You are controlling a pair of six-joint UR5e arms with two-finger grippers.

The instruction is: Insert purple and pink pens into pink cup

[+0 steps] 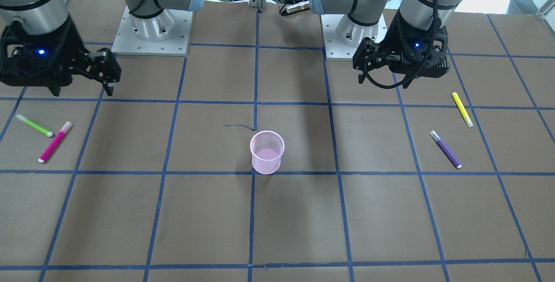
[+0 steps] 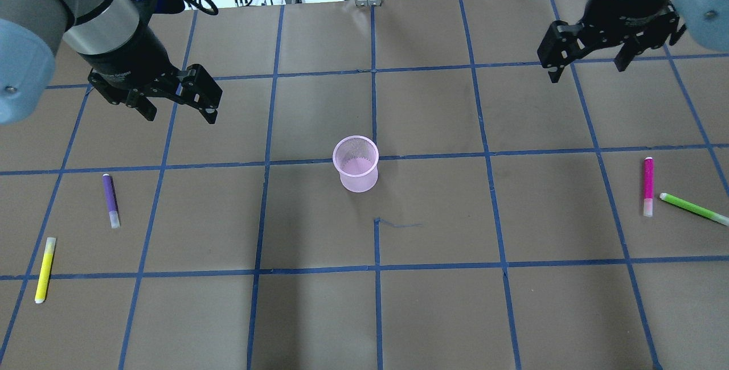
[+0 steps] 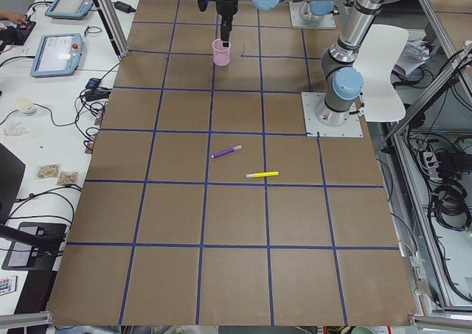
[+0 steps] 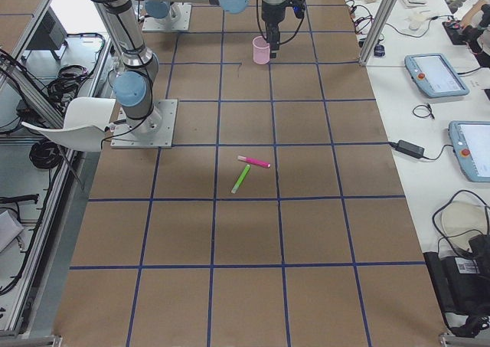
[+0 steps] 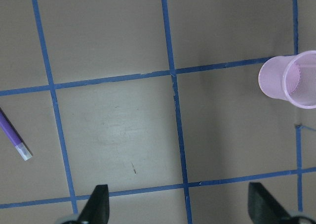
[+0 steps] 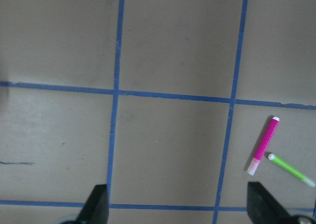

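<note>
L gripper (image 2: 181, 114), upper left of overhead frame: jaws spread, empty. Purple pen (image 2: 110, 200) lies below it, slightly left, long axis approx vertical in frame. R gripper (image 2: 586, 71), upper right: jaws spread, empty. Pink pen (image 2: 648, 186) sits below-right of it, axis also vertical; green pen (image 2: 692, 209) tip just beside its white end. Pink cup (image 2: 356, 163) upright, ctr. I'd assign each arm its near pen.

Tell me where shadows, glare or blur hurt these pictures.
Overhead exterior: soft, broad shadows band the table around the pink cup; the strip beyond the far edge is blown out white. Exterior front-facing: the same diffuse shadows flank the cup. Left wrist: sharp, purple pen cut by the frame edge. Right wrist: pink pen crisp.
</note>
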